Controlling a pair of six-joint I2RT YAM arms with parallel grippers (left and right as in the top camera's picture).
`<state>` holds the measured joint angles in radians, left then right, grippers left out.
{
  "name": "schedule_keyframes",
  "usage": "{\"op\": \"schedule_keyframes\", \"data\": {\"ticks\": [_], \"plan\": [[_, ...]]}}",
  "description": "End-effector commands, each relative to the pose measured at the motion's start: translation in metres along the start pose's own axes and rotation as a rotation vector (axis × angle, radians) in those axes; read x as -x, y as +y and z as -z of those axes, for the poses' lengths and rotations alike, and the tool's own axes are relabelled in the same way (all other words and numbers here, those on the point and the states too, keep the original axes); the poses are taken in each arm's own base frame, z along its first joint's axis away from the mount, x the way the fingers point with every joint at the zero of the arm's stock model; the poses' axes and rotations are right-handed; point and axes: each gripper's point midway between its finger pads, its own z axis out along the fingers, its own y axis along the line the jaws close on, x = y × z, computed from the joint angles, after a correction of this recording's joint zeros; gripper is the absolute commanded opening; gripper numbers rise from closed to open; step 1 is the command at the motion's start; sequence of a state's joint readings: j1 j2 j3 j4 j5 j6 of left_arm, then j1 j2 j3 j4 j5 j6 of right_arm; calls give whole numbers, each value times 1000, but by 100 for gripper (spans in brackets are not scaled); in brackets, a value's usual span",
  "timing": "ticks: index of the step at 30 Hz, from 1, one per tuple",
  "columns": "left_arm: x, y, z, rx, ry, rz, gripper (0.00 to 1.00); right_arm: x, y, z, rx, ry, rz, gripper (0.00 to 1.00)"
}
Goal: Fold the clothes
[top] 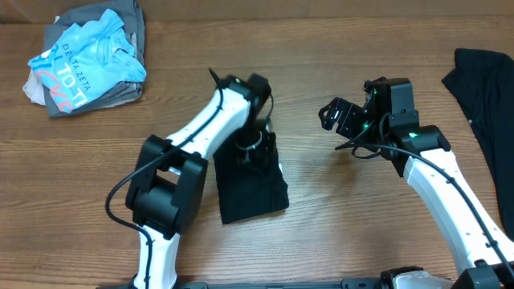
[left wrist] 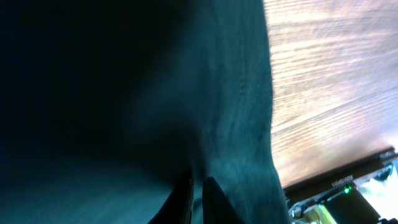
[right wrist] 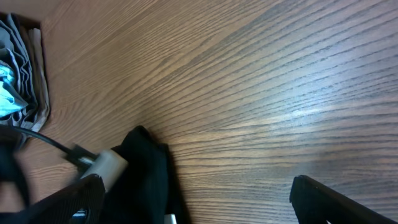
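Overhead, the black T-shirt [top: 255, 189] lies folded into a small rectangle on the wooden table [top: 321, 233], just toward 7 o'clock from the middle. Its top end is hidden under the left claw [top: 250, 152], which comes down on it from above. At 3 o'clock a second black garment [top: 486, 88] spreads along the table's edge, partly out of view and well apart from the folded one. Farthest off, at 10 o'clock, sits a pile of clothes [top: 88, 60], a light blue printed shirt crumpled on top of grey ones.

The left arm [top: 189, 152] rises from the 7 o'clock edge and slants toward 1 o'clock, covering the left side of the folded shirt. In the left wrist view dark cloth fills almost everything, and the two fingers [left wrist: 185, 196] stand nearly together, just above it, with bare wood off to 3 o'clock.

The right arm [top: 450, 193] comes in from 5 o'clock and bends toward 10 o'clock, its right claw [top: 331, 116] above bare wood, near the T-shirt's 2 o'clock side without touching it. Its fingers are spread wide and hold nothing. In the right wrist view they frame plain table, with the shirt at 7 o'clock beside a grey cable [right wrist: 56, 146].
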<state>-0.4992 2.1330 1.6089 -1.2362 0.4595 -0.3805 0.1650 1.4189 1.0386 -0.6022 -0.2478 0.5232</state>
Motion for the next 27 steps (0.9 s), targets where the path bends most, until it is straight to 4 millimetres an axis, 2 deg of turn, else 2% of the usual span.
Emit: {"op": "schedule_keyframes", "data": {"ticks": [1,4,9,13,21,27], "plan": [[-22,-20,-22,-96,71,-59,9,2,2,1,11,-5,0,100],[-29,-26,-33,-106,87,-86,9,2,2,1,11,-5,0,100],[-37,-35,-39,-105,104,-112,9,2,2,1,10,-5,0,100],[-43,-33,-38,-101,129,-98,5,2,2,1,10,-5,0,100],[-52,-38,-44,-77,145,-130,10,2,2,1,11,-5,0,100],[-54,-33,-53,8,130,-101,11,2,2,1,10,-4,0,100]]}}
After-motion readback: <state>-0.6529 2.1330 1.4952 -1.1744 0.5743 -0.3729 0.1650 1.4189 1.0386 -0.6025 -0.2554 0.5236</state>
